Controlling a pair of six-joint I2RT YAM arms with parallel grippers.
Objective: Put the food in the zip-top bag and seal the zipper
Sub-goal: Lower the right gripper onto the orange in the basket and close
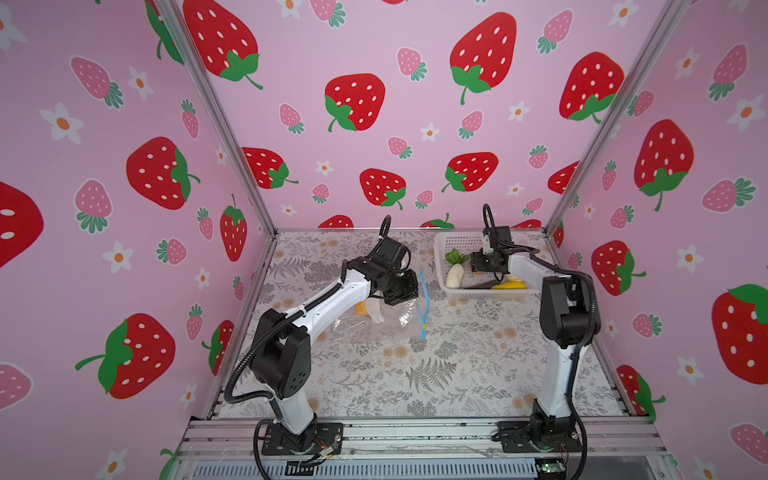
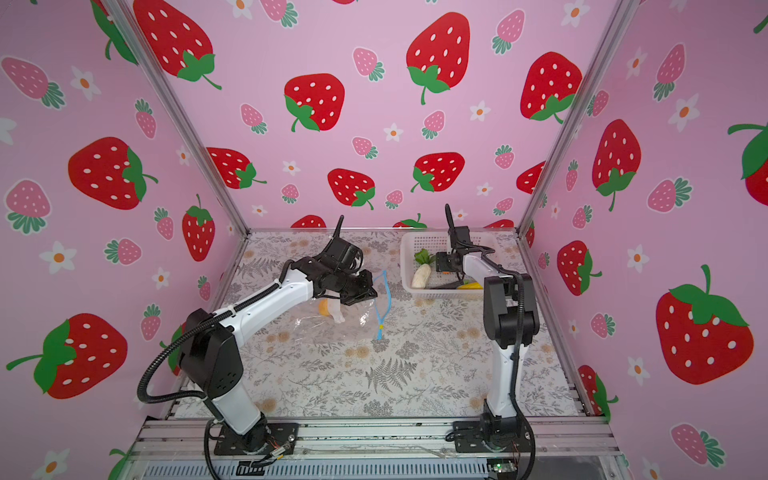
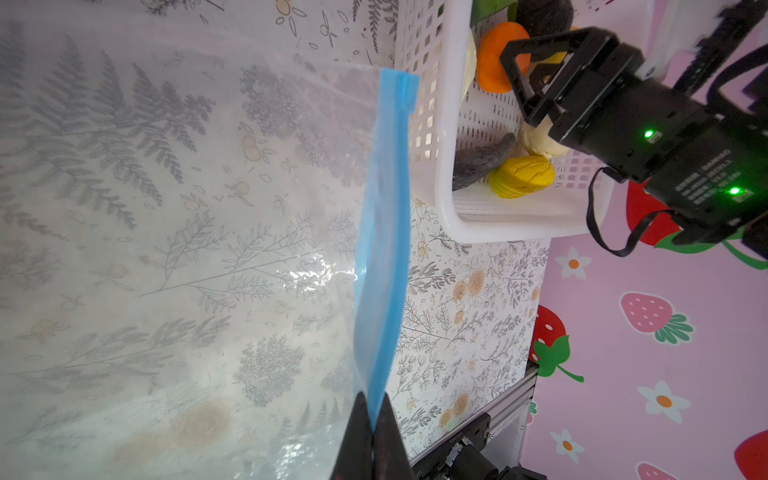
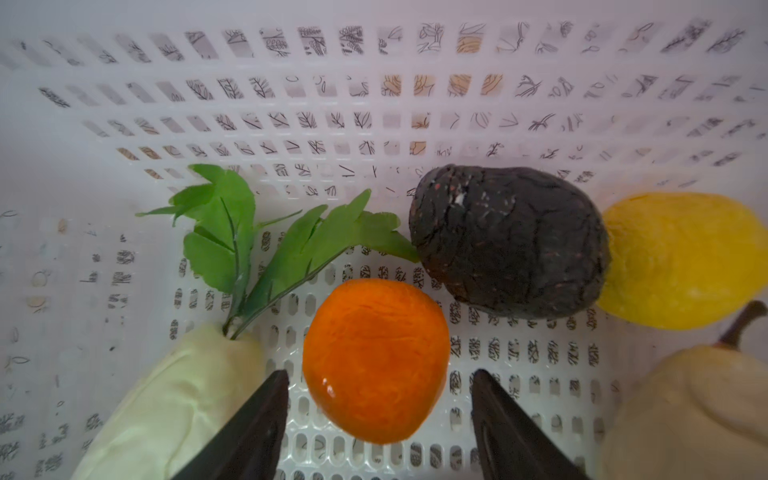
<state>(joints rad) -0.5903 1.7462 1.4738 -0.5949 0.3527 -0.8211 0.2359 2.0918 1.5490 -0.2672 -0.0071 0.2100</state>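
Observation:
The clear zip-top bag (image 1: pixel 374 328) lies on the table with its mouth lifted. My left gripper (image 3: pixel 374 409) is shut on the blue zipper (image 3: pixel 384 232) strip, also seen in a top view (image 1: pixel 401 293). An orange piece (image 1: pixel 360 308) and a whitish piece (image 1: pixel 376 313) show through the bag beside the arm. My right gripper (image 4: pixel 378 374) hangs open inside the white basket (image 1: pixel 453 241), one finger on each side of the orange (image 4: pixel 374 357), without touching it. Around it lie the white radish (image 4: pixel 174 399), dark avocado (image 4: pixel 507 241), lemon (image 4: pixel 681 257) and a pale stemmed fruit (image 4: pixel 685 407).
The basket stands at the back right, against the wall corner. A yellow banana (image 1: pixel 509 286) and a dark long piece (image 1: pixel 482 284) lie along its near wall. Patterned walls enclose the table on three sides. The zipper's yellow-tipped slider (image 1: pixel 423 327) hangs at the strip's near end.

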